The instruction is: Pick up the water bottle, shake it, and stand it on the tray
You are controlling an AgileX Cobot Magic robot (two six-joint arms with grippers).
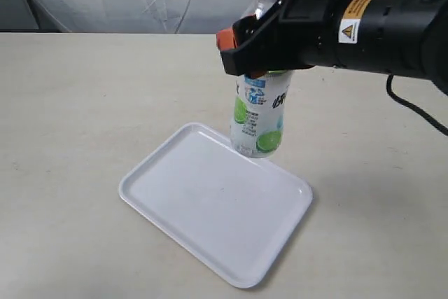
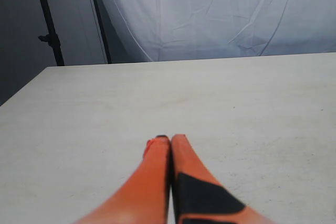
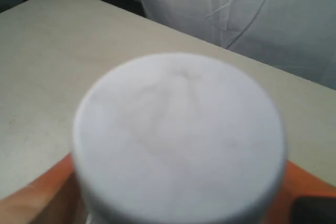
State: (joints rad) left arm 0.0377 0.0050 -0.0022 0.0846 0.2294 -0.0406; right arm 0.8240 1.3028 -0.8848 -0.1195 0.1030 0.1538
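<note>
My right gripper grips the bottle just under its cap, near upright, its base at the tray's far rim. I should bring it inward past the rim, lower until the base sits flat, then release. My left gripper is pinched closed, empty.

Soft even light, faint shadows; the water bottle looms blurred.

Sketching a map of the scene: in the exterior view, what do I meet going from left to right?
tray → water bottle → black arm
</note>
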